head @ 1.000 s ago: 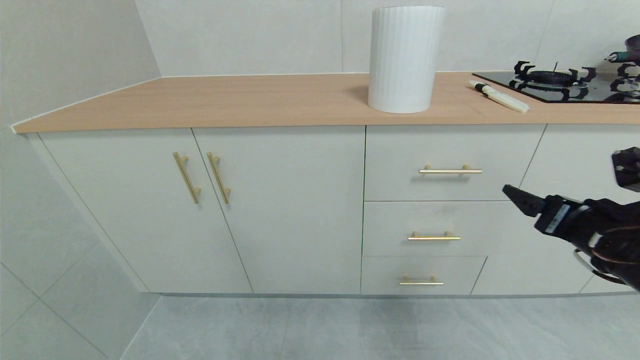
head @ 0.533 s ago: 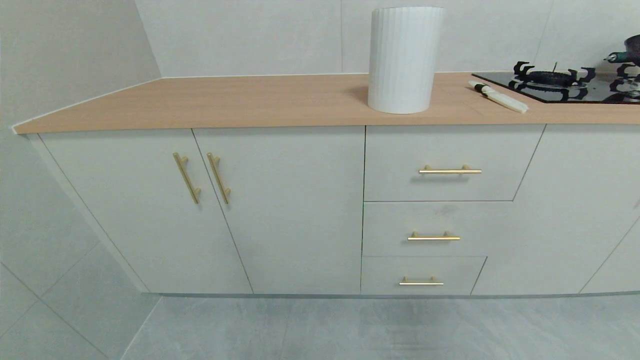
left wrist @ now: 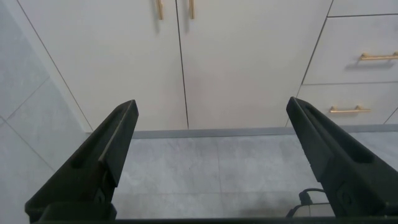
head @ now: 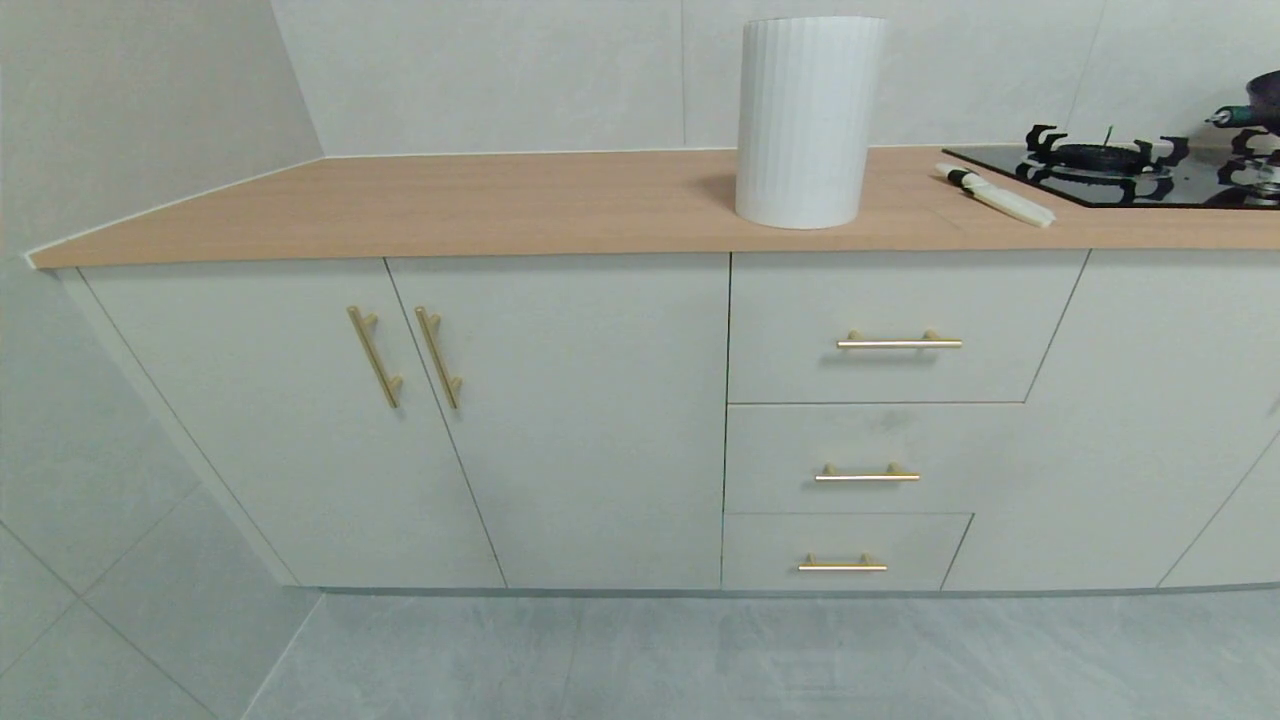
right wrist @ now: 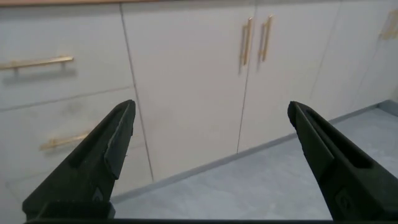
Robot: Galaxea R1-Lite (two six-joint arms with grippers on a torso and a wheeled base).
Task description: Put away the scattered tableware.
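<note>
Head view is showing the one loose piece of tableware, a slim white utensil with a dark band near one end. It is lying flat on the counter, between the ribbed white holder and the hob, near both but touching neither. Its long axis is running on a slant, the banded end pointing back toward the wall and the pale end pointing toward the counter's front edge, beside the hob.

Both arms are sitting low, well below that surface. The left pincer is hanging with its jaws spread wide and nothing between them, facing the cupboard doors and the floor. The right pincer is likewise gaping and empty, facing cupboard doors and the floor. So the utensil is lying up and away from both. Since it is resting toward the robot's right, the right arm is probably the nearer one.

Which end is the handle is proving hard to make out. The holder's inside is hidden behind its wall, and the hob is being cut off at the picture's edge.
</note>
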